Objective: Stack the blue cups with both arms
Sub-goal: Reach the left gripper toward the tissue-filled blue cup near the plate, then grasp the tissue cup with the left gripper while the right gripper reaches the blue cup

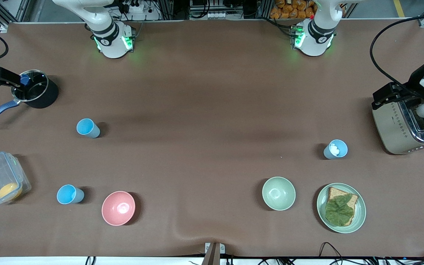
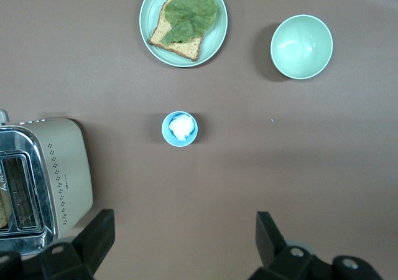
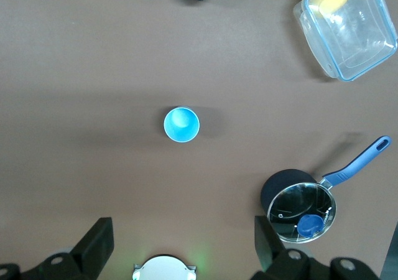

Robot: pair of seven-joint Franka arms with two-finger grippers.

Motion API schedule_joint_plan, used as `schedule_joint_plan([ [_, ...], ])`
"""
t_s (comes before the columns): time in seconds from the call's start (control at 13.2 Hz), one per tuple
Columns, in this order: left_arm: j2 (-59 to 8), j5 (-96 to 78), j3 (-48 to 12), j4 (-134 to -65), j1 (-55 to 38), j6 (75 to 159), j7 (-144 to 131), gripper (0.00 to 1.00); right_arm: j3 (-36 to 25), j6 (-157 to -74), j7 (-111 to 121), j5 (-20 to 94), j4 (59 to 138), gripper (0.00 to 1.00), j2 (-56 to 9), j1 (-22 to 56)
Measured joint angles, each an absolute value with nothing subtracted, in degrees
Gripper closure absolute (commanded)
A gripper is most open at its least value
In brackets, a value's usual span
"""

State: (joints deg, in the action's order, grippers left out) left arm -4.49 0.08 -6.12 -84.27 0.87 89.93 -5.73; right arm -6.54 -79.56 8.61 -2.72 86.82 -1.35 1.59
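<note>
One grey-blue cup (image 1: pixel 88 128) stands upright and empty toward the right arm's end; it also shows in the right wrist view (image 3: pixel 181 124). The other grey-blue cup (image 1: pixel 335 149) stands toward the left arm's end with something white inside; it also shows in the left wrist view (image 2: pixel 180 129). My left gripper (image 1: pixel 387 92) hangs high over the toaster, open and empty (image 2: pixel 185 227). My right gripper (image 1: pixel 11 79) hangs high over the black saucepan, open and empty (image 3: pixel 183 230).
A brighter sky-blue cup (image 1: pixel 70 194) stands beside a pink bowl (image 1: pixel 118 208). A clear lidded box (image 1: pixel 0 182) and black saucepan (image 1: pixel 35 92) lie toward the right arm's end. A green bowl (image 1: pixel 278 193), a plate (image 1: pixel 322 206) with bread and a toaster (image 1: pixel 399 127) lie toward the left arm's end.
</note>
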Motion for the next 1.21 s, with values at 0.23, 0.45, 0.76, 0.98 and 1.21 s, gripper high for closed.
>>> schedule_joint_plan([
  [0.23,-4.5,0.1,-6.1,-84.2,0.9,89.8,-5.8,0.0,-6.5,-79.6,8.6,-2.7,86.9,0.0,-1.3,1.6],
  [0.45,-6.2,0.1,-5.7,-85.1,1.6,89.6,-5.8,0.0,-6.5,-79.7,8.6,-2.7,86.9,0.0,-1.2,1.6],
  [0.76,-10.4,0.1,-5.6,-93.0,3.6,98.9,-5.8,0.0,-6.9,-80.0,8.6,-1.9,86.7,0.0,-1.3,1.6],
  [0.98,-10.8,0.1,-5.6,-103.1,4.9,110.9,-5.8,0.0,-7.3,-79.5,8.6,-1.1,86.9,0.0,-2.5,1.6],
  [1.21,-11.6,0.1,-5.6,-112.9,5.9,124.2,-5.8,0.07,-7.4,-76.8,8.6,-1.1,87.0,0.0,-8.5,1.2],
])
